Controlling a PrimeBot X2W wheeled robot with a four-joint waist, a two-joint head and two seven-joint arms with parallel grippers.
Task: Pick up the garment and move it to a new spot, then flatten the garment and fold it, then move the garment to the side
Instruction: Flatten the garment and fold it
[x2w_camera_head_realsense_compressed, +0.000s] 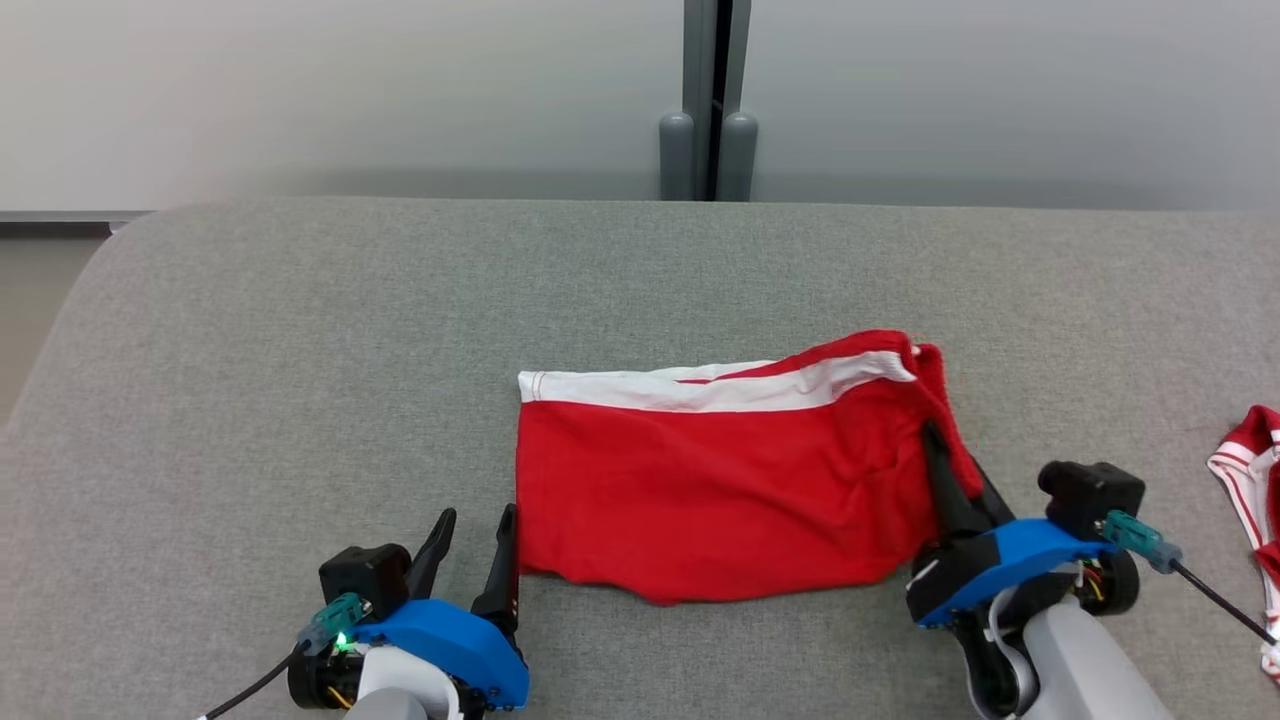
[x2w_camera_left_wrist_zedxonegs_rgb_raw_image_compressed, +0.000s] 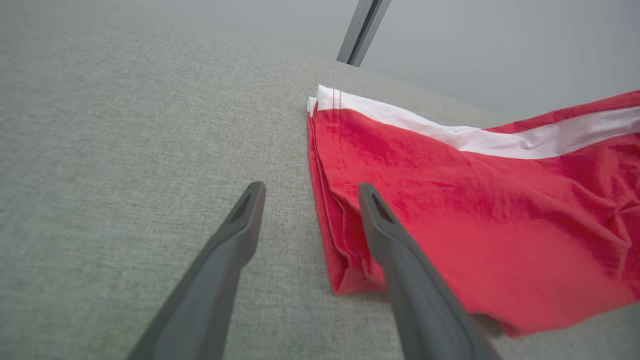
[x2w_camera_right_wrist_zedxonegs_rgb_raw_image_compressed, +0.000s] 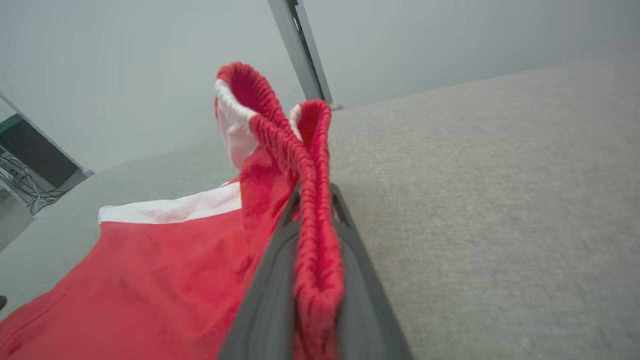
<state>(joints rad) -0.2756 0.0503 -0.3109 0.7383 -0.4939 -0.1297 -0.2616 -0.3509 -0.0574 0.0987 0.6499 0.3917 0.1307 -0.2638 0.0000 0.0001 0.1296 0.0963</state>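
Note:
The garment (x2w_camera_head_realsense_compressed: 720, 480) is a pair of red shorts with a white side stripe, lying mostly flat in the middle of the grey table (x2w_camera_head_realsense_compressed: 300, 350). My left gripper (x2w_camera_head_realsense_compressed: 477, 525) stands open at its lower left corner. In the left wrist view the garment's (x2w_camera_left_wrist_zedxonegs_rgb_raw_image_compressed: 475, 210) layered left edge lies between the fingers of that gripper (x2w_camera_left_wrist_zedxonegs_rgb_raw_image_compressed: 311, 192), one finger over the cloth and one over bare table. My right gripper (x2w_camera_head_realsense_compressed: 940, 450) is shut on the red ribbed waistband at the right end. In the right wrist view the waistband (x2w_camera_right_wrist_zedxonegs_rgb_raw_image_compressed: 280, 125) rises bunched above my shut right gripper (x2w_camera_right_wrist_zedxonegs_rgb_raw_image_compressed: 315, 195).
A second red-and-white garment (x2w_camera_head_realsense_compressed: 1250, 480) lies at the table's right edge. A grey post (x2w_camera_head_realsense_compressed: 708, 100) stands behind the far edge against a pale wall. The table's rounded left corner is at the far left, and a dark cabinet with cables (x2w_camera_right_wrist_zedxonegs_rgb_raw_image_compressed: 30, 165) stands beyond it.

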